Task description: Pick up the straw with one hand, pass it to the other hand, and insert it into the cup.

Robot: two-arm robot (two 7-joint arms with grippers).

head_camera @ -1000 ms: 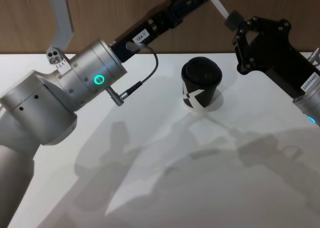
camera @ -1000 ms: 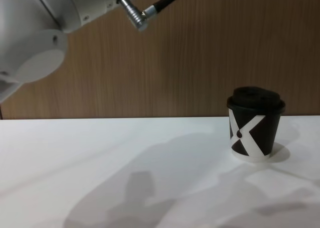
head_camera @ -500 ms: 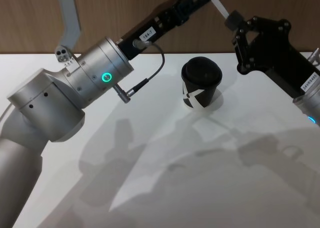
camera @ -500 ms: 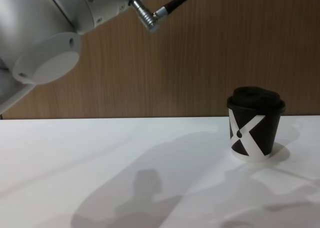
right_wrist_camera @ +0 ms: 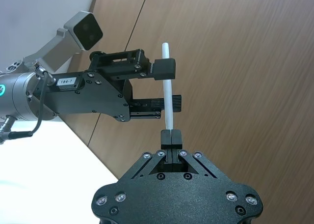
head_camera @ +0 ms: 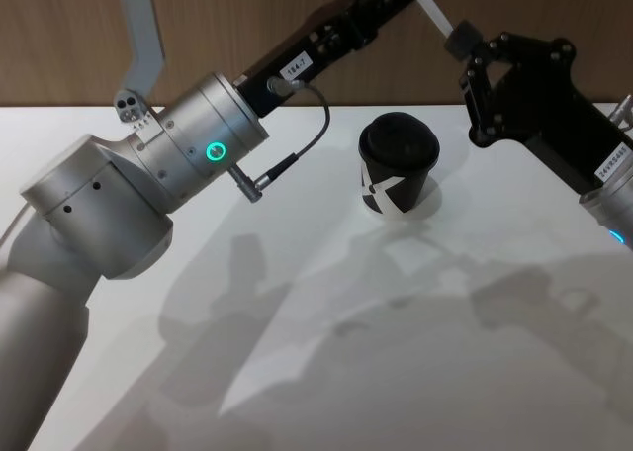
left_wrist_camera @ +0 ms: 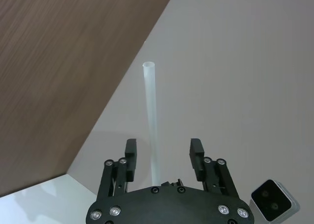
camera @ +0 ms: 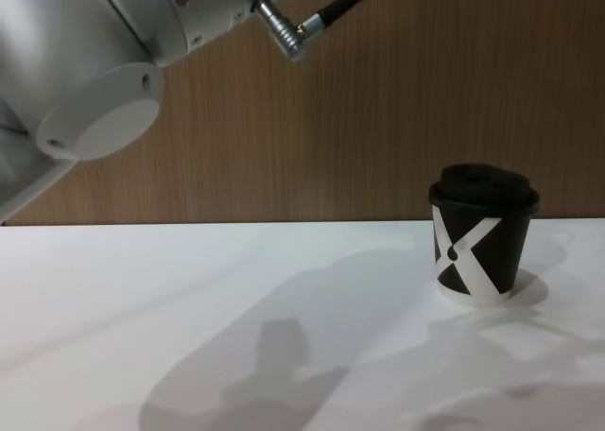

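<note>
The white straw point(right_wrist_camera: 168, 89) stands up from my right gripper point(right_wrist_camera: 169, 134), which is shut on its lower end high above the table. In the head view this gripper point(head_camera: 460, 44) hangs up and to the right of the cup. My left gripper point(left_wrist_camera: 163, 148) is open, and the straw point(left_wrist_camera: 151, 111) runs through the gap between its two fingers point(left_wrist_camera: 130, 151). The right wrist view shows those left fingers point(right_wrist_camera: 165, 69) straddling the straw's middle. The black cup point(head_camera: 398, 166) with its white X mark and domed lid stands upright on the table point(head_camera: 297, 372), also seen in the chest view point(camera: 484, 242).
A wood-panelled wall point(camera: 378, 119) rises right behind the table's far edge. The bulky silver left arm point(head_camera: 188, 154) with its green ring light and black cable point(head_camera: 297, 159) spans the table's left half, well above the surface. The table point(camera: 189, 299) in front of the cup is bare.
The left arm has shifted a little to the right and forward, bringing its open fingers around the straw. The right gripper, the straw and the cup have stayed put.
</note>
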